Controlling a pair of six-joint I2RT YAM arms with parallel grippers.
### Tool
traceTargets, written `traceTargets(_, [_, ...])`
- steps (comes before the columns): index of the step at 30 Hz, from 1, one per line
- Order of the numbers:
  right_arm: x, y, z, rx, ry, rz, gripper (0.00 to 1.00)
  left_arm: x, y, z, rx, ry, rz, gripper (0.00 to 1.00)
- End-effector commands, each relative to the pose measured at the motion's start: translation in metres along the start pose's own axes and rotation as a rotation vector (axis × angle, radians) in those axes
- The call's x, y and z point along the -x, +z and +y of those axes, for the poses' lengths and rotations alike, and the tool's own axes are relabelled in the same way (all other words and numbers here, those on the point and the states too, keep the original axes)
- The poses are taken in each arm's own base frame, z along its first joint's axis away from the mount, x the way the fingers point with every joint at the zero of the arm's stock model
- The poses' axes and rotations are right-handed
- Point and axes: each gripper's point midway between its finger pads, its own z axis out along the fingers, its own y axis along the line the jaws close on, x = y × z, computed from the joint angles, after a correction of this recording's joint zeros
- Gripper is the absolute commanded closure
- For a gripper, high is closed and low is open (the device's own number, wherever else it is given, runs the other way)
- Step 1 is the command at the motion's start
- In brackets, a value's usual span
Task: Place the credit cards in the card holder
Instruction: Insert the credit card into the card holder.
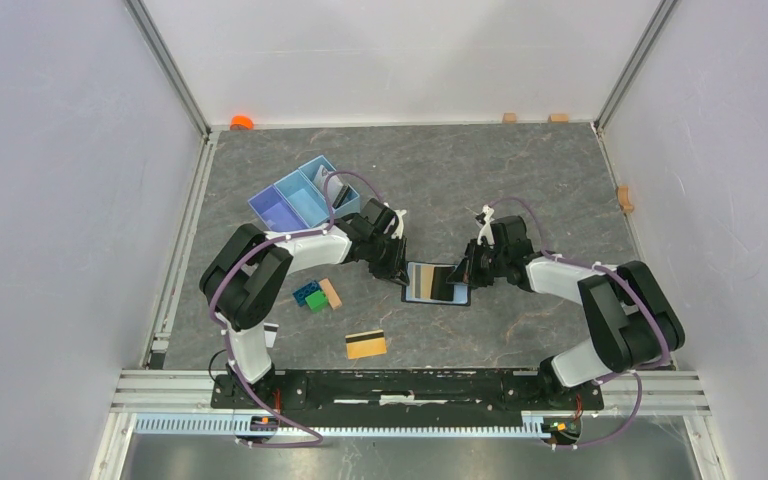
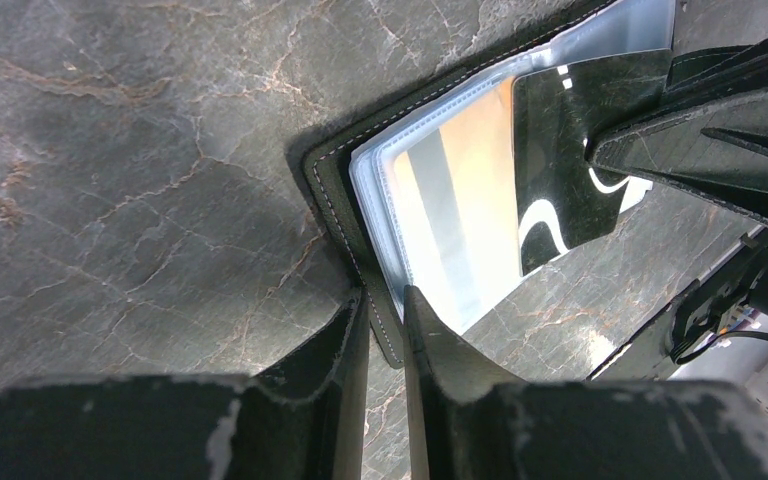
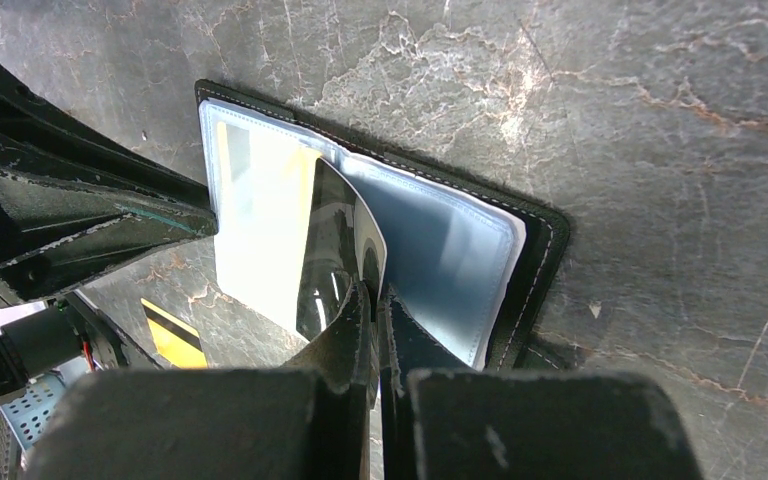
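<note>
- Top view: the card holder (image 1: 437, 283) lies open and flat near the middle of the table (image 1: 520, 180), between the two grippers; bare table stretches beyond it to the far edge and off to its right; a gold card (image 1: 366, 344) lies closer to the arm bases, well apart from the holder; the green and blue bricks (image 1: 310, 297) and a wooden block (image 1: 332, 293) sit left of the holder, just beside the left forearm; the light blue tray (image 1: 298, 198) stands further back on the left.
- Both arms fold inward with elbows out; the left gripper (image 1: 397, 268) meets the holder's left edge and the right gripper (image 1: 465, 272) reaches over its right part to the black card; the finger state is too small to tell here.
- Left wrist view: the left gripper's two fingers (image 2: 345, 345) are pressed together on the holder's stitched black cover near a corner, and the cover runs out from between the tips; a second gold card (image 2: 450, 200) with a grey stripe shows through the clear sleeve (image 2: 385, 190) just past them; the black card (image 2: 570, 160) lies across the far side of the sleeves, with the right gripper on it.
- Right wrist view: the right gripper's fingers are closed on the near edge of the black card; the card bows upward over the open holder, near its fold; the left gripper touches the holder's left edge; the loose gold card shows on the table off the holder's near left corner.
</note>
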Motion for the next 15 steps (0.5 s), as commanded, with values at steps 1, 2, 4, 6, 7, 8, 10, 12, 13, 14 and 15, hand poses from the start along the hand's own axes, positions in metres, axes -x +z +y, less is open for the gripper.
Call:
traceTargets(1, [-0.042, 0.003, -0.04, -0.174, 0.017, 0.128, 1.0, 0.005, 0.003, -0.017, -0.046, 0.055, -0.01, 0.75])
traceTargets(2, [-0.041, 0.005, -0.039, -0.169, 0.017, 0.129, 1.0, 0.005, 0.003, -0.017, -0.048, 0.057, -0.01, 0.75])
traceTargets(4, [-0.042, 0.008, -0.036, -0.16, 0.019, 0.129, 1.0, 0.005, 0.003, -0.018, -0.055, 0.057, -0.008, 0.75])
traceTargets(6, [-0.041, 0.011, -0.033, -0.151, 0.015, 0.132, 1.0, 0.004, 0.003, -0.02, -0.067, 0.057, -0.006, 0.75])
traceTargets(7, [-0.041, 0.012, -0.031, -0.147, 0.013, 0.135, 1.0, 0.004, 0.003, -0.021, -0.072, 0.058, -0.007, 0.75])
traceTargets(8, [-0.041, 0.014, -0.029, -0.143, 0.009, 0.14, 1.0, 0.004, 0.004, -0.022, -0.076, 0.056, -0.006, 0.75])
traceTargets(10, [-0.04, 0.016, -0.025, -0.138, 0.001, 0.144, 1.0, 0.004, 0.004, -0.022, -0.078, 0.056, -0.005, 0.76])
traceTargets(12, [-0.042, 0.019, -0.022, -0.133, -0.003, 0.152, 1.0, 0.005, 0.004, -0.022, -0.078, 0.056, -0.006, 0.76])
traceTargets(13, [-0.042, 0.02, -0.021, -0.129, -0.004, 0.154, 1.0, 0.005, 0.005, -0.022, -0.077, 0.056, -0.006, 0.76])
traceTargets(14, [-0.043, 0.021, -0.02, -0.125, -0.004, 0.156, 1.0, 0.005, 0.004, -0.022, -0.079, 0.056, -0.006, 0.76])
traceTargets(15, [-0.042, 0.022, -0.018, -0.119, -0.007, 0.156, 1.0, 0.005, 0.005, -0.022, -0.08, 0.056, -0.006, 0.76])
